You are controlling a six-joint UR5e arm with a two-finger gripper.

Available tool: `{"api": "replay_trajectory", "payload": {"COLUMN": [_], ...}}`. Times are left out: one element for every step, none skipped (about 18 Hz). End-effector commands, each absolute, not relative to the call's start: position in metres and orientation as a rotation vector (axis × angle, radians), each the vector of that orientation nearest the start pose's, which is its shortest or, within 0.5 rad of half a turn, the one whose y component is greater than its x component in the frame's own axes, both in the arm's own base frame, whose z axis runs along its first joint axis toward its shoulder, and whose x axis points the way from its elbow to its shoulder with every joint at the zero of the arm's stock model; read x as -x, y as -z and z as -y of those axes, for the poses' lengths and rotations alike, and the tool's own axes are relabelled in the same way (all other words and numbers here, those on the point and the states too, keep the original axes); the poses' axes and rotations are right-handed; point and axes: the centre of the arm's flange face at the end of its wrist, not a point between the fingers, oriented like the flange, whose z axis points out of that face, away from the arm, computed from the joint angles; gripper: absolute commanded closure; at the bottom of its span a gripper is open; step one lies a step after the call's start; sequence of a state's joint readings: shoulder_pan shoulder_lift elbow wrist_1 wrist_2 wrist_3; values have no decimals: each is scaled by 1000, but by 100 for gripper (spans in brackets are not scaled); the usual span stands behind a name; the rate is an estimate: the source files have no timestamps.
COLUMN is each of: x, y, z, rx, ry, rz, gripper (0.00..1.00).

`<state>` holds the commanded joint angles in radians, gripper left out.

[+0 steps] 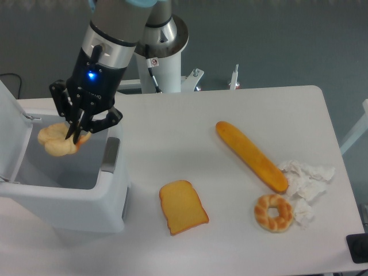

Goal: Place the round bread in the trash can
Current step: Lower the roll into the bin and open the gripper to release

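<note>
The round bread (54, 140), a pale yellow-beige lumpy bun, hangs over the open mouth of the trash can (80, 207). My gripper (76, 131) is shut on the bun, its black fingers pinching the right side. The trash can is a large white-grey bin at the table's left, with its lid (10, 135) swung up on the left. The bun sits at about rim height, above the can's inside.
A slice of toast (183, 206) lies right of the can. A long orange baguette (251, 156) lies farther right, with a twisted ring bread (273, 212) and crumpled white paper (305, 181) near the table's right edge. A white post (163, 52) stands behind.
</note>
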<state>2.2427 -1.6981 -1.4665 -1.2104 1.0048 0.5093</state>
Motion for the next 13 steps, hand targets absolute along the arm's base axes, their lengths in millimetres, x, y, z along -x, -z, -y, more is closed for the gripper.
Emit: {"api": "replay_trajectory", "payload": {"x": [207, 207, 207, 208, 208, 208, 206, 205, 205, 206, 206, 205, 206], "y": [-527, -524, -523, -521, -521, -521, -521, -520, -520, -519, -519, -519, -518], "z": [-561, -561, -562, -563, -563, -563, -563, -564, -564, -564, -565, -565, -566], "rx": [2530, 2529, 2527, 2527, 2527, 2527, 2527, 2529, 2528, 2528, 2527, 2526, 2528], "ry": [370, 369, 367, 367, 367, 367, 368, 371, 369, 369, 368, 367, 367], "rz": [78, 77, 76, 76, 76, 76, 72, 72, 69, 69, 68, 66, 67], "gripper": [79, 76, 76, 76, 76, 76, 74, 73, 66, 50, 45, 45, 45]}}
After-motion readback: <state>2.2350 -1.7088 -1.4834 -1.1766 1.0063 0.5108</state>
